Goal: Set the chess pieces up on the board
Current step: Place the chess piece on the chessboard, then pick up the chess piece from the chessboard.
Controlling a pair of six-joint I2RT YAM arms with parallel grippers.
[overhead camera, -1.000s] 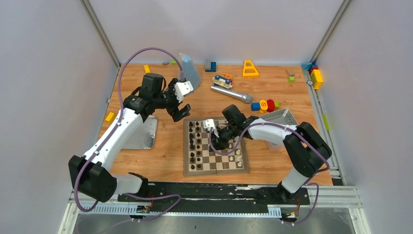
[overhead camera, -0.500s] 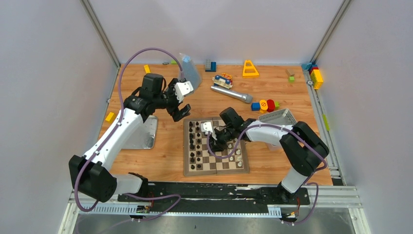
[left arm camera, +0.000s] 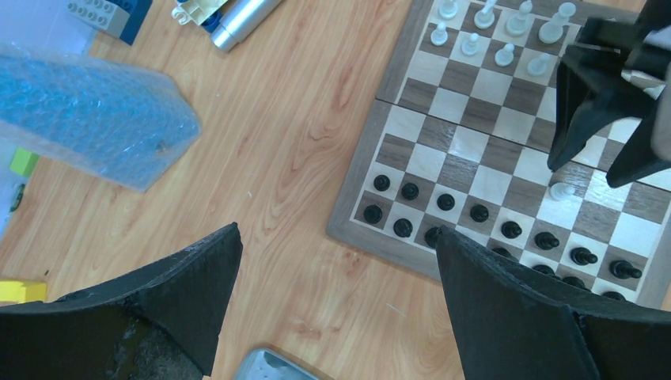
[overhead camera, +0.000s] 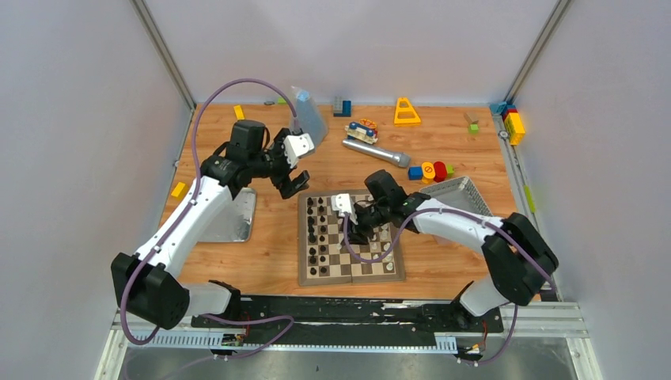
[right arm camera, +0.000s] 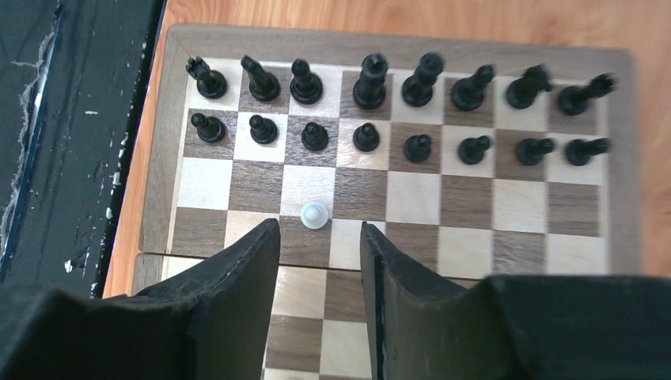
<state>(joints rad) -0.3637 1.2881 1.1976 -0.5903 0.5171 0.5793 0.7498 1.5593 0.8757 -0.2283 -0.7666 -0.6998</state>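
The board (overhead camera: 303,265) lies in the middle of the table, with black pieces (overhead camera: 316,229) in two rows on its left side and several white chess pieces (overhead camera: 388,247) on its right. My right gripper (overhead camera: 354,232) hangs over the board's middle, open. A single white pawn (right arm camera: 315,214) stands free on a square just beyond its fingertips (right arm camera: 269,237); the left wrist view shows this pawn (left arm camera: 561,191) below the right gripper (left arm camera: 584,176). My left gripper (overhead camera: 299,165) is wide open and empty, raised over the table off the board's far left corner (left arm camera: 360,190).
A flat metal lid (overhead camera: 233,218) lies left of the board, under the left arm. A plastic basket (overhead camera: 459,190) sits to the board's right. A bubble-wrap bag (overhead camera: 307,115), a silver cylinder (overhead camera: 376,150), a yellow triangular frame and toy bricks line the back.
My right gripper has opened and let go of the white pawn, which now stands on the board. Its elbow swung to the right. The left arm has not moved.
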